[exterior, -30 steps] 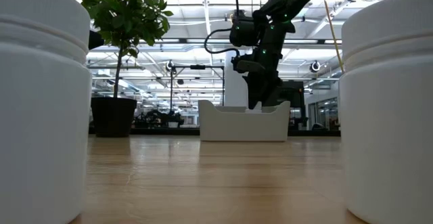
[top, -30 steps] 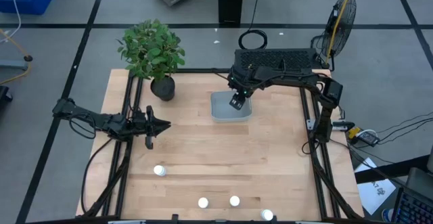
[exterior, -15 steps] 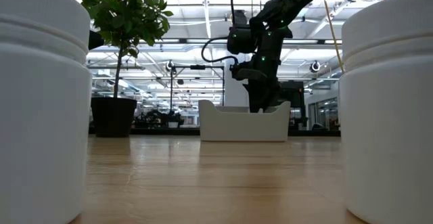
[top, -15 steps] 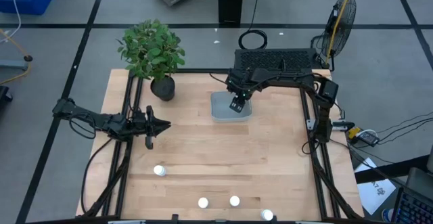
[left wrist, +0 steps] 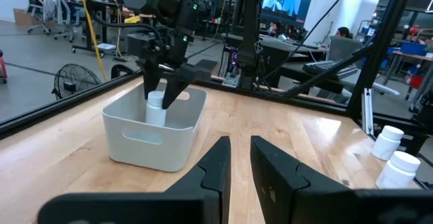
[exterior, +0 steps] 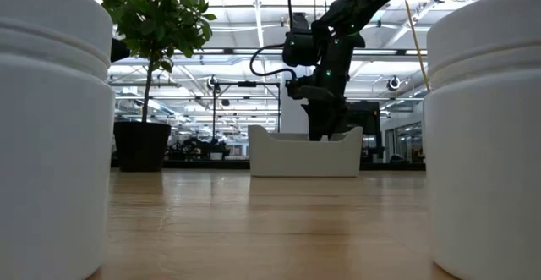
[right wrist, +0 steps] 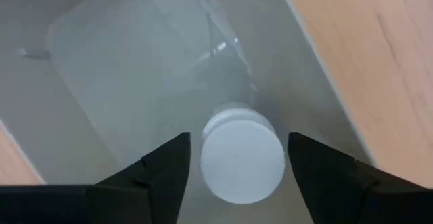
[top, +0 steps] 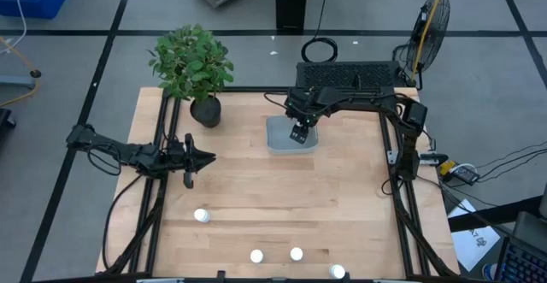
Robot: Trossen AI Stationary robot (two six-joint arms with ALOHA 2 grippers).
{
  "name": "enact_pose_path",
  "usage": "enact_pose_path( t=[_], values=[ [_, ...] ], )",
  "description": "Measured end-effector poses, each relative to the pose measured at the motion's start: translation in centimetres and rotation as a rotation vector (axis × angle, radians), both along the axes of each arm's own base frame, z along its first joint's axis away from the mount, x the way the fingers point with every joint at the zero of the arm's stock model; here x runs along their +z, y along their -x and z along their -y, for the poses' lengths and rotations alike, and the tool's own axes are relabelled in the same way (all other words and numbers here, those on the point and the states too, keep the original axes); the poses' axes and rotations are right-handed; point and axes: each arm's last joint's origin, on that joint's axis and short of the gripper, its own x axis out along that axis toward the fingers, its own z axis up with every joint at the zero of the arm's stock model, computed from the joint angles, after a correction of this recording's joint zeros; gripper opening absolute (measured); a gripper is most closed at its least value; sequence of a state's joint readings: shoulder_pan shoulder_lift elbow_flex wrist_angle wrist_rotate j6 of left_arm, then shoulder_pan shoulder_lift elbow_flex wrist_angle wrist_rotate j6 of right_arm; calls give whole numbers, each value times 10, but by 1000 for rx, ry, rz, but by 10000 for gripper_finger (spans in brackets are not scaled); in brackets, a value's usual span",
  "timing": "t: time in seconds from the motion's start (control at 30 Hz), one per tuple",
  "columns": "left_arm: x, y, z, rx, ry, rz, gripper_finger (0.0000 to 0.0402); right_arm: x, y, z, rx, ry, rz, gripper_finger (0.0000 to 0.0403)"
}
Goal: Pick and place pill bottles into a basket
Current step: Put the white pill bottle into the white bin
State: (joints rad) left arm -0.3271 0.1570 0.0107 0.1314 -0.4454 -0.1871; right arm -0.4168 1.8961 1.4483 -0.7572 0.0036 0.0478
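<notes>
The pale basket (top: 278,139) stands on the far middle of the table; it also shows in the low view (exterior: 303,157) and the left wrist view (left wrist: 145,141). One white pill bottle (right wrist: 241,160) stands upright on its floor and shows in the left wrist view (left wrist: 155,107). My right gripper (top: 297,132) is open, pointing down into the basket, with one finger on either side of the bottle's cap and narrow gaps showing. Several more bottles stand near the table's near edge (top: 201,216) (top: 256,256) (top: 297,254). My left gripper (top: 190,156) waits empty at the left, open by a narrow gap.
A dark pot with a green plant (top: 203,108) stands left of the basket at the far edge. Two bottles (exterior: 51,128) (exterior: 486,136) loom close to the low camera. A fan (top: 432,22) stands beyond the table's far right corner. Bare wood lies between the basket and the near bottles.
My right arm's wrist has shifted slightly toward the table's left and a little down over the basket. The basket has stayed where it was.
</notes>
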Motion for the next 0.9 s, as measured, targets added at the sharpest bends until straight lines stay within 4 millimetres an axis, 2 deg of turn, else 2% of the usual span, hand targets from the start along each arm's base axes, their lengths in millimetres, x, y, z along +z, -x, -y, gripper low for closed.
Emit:
enact_pose_path(
  t=[0.2,0.3,0.53,0.77,0.9],
  values=[
    [0,0,0,0,0,0,61,3,3,-2,-14,-9,-17,264],
    [0,0,0,0,0,0,61,10,8,-3,-25,12,-26,265],
    [0,0,0,0,0,0,61,47,25,-14,-65,11,25,265],
    [0,0,0,0,0,0,61,82,41,-52,-31,-4,50,265],
    [0,0,0,0,0,0,61,92,46,-87,24,-28,25,265]
  ],
)
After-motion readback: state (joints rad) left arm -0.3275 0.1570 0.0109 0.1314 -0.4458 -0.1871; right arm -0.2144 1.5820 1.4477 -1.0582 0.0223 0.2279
